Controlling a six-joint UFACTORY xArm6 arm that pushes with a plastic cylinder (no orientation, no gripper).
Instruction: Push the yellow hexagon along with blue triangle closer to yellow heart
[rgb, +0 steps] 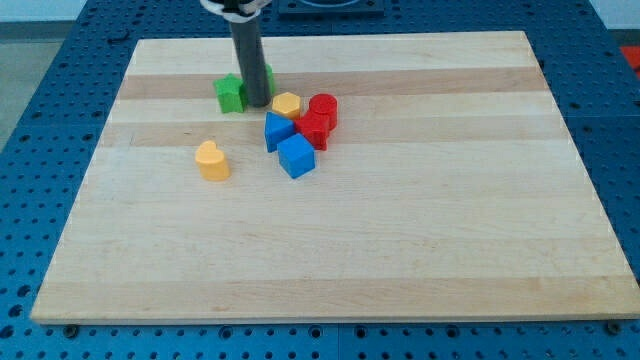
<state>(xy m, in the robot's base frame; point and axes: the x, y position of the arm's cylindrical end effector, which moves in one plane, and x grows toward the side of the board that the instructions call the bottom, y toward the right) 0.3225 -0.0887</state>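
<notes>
The yellow hexagon lies at the view's top centre, touching a blue triangle just below it. The yellow heart stands apart, lower and to the view's left. My tip rests on the board just left of the yellow hexagon, close to it and between it and a green block.
A green star-shaped block sits left of the rod, and another green block is partly hidden behind the rod. A red cylinder and a red block sit right of the hexagon. A blue cube lies below the triangle.
</notes>
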